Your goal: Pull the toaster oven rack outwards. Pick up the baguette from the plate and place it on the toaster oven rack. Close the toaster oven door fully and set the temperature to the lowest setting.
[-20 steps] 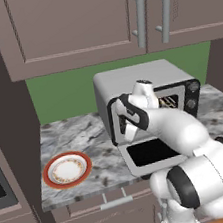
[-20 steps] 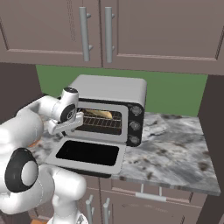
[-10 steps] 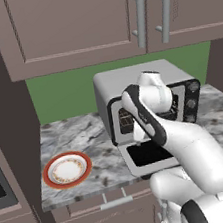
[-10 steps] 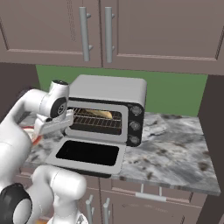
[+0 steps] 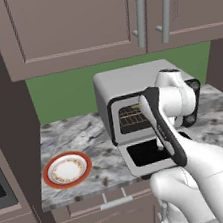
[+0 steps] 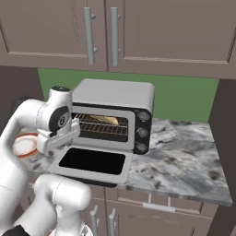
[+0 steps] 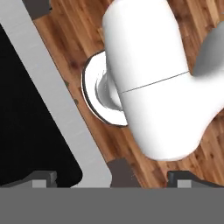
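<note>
Baguette [image 6: 107,120] lies on the toaster oven rack [image 6: 99,127]; toaster oven door [image 6: 92,162] hangs open, temperature unset, gripper [image 7: 111,179] spread empty.

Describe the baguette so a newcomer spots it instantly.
Find the silver toaster oven under the wall cabinets, its door dropped open. Inside, on the wire rack, lies the baguette: the cavity's one tan, elongated loaf.

White jointed arm folded up high, wrist bent down; two-finger end effector [image 7: 111,179] pointing downward, fingers spread wide, nothing held.
</note>
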